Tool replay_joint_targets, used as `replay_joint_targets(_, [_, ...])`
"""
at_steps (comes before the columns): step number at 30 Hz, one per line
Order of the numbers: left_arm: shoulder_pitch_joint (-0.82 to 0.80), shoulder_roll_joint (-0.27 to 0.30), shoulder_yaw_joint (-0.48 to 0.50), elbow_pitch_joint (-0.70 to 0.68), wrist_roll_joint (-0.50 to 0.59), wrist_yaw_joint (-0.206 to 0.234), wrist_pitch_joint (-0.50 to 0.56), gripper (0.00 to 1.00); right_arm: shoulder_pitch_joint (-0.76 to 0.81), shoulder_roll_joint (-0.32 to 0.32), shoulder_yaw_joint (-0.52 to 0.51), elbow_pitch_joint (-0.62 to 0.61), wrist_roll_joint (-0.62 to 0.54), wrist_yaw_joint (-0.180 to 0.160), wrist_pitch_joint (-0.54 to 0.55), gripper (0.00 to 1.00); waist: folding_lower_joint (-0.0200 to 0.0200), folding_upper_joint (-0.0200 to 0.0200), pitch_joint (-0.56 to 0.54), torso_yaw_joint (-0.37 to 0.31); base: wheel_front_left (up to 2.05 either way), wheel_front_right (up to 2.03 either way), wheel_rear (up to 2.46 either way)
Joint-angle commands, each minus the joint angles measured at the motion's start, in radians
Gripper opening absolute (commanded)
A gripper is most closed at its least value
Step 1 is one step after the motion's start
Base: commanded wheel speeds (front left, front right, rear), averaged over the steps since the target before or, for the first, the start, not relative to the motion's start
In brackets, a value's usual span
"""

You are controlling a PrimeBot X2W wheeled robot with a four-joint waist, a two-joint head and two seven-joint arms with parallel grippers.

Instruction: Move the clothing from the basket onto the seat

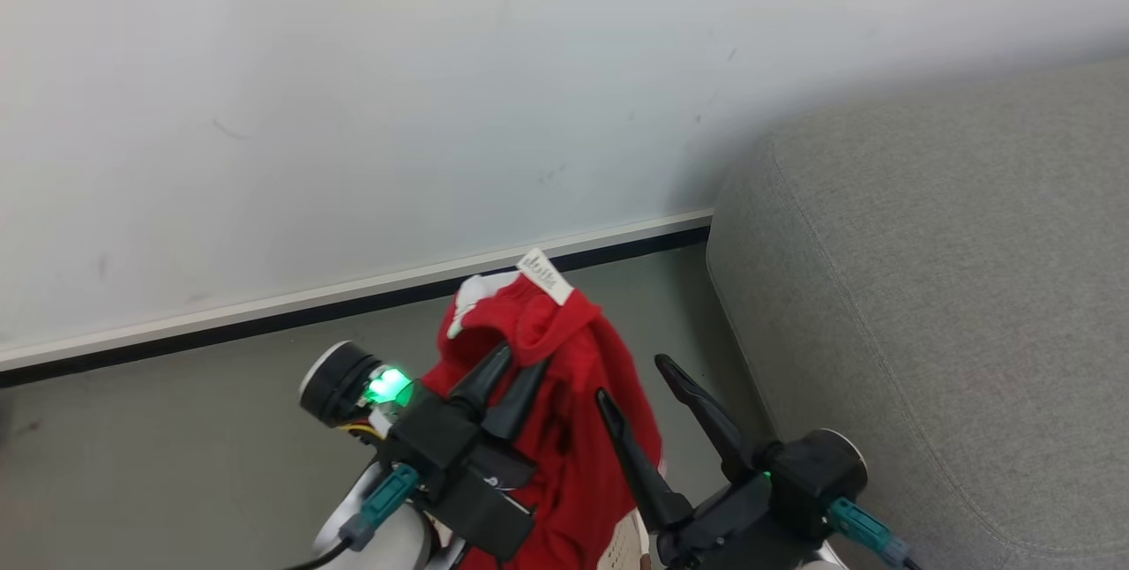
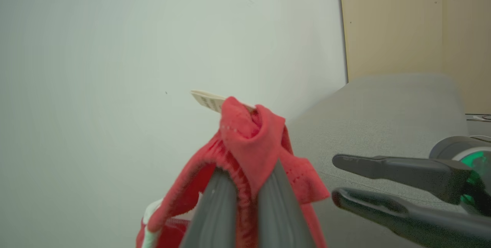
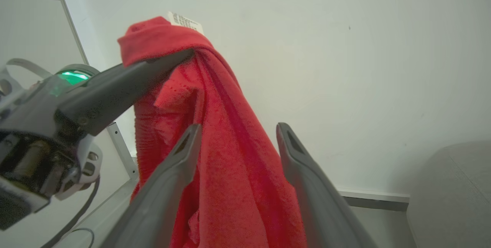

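The left hand (image 1: 525, 358) pinches the top fold of the bright red soft garment (image 1: 564, 438), which hangs below it, long axis vertical, white tag (image 1: 547, 274) uppermost. The right hand (image 1: 631, 377), fingers spread, stands just beside the drape. Beyond it lies the large light-grey upholstered seat (image 1: 926, 288). The carry should swing there, with the hem kept clear of the cushion edge.

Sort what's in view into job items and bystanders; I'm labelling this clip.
Job: red garment, left claw gripping it, laundry basket, grey sofa cushion.
Just there: white wall, skirting board, floor, wooden panel.
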Motion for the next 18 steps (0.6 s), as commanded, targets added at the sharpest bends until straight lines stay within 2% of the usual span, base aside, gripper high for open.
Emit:
replay_joint_targets(1, [-0.016, -0.007, -0.007, 0.001, 0.008, -0.004, -0.006, 0.0, -0.019, -0.004, 0.012, 0.006, 0.005, 0.001, -0.001, 1.0, 0.0, -0.0001, 0.003, 0.0, 0.0, 0.0, 0.0])
replay_joint_targets(10, [-0.058, -0.049, -0.083, 0.023, 0.003, -0.033, -0.005, 0.0, -0.088, -0.001, 0.067, 0.047, 0.015, 0.001, -0.001, 1.0, 0.0, -0.0001, 0.022, -0.003, 0.0, 0.0, 0.0])
replay_joint_targets(18, [-0.068, -0.072, -0.149, 0.031, -0.022, -0.043, -0.004, 0.0, -0.124, 0.023, 0.07, 0.087, 0.017, 0.001, -0.001, 1.0, 0.0, -0.0001, 0.027, 0.0, 0.0, 0.0, 0.0])
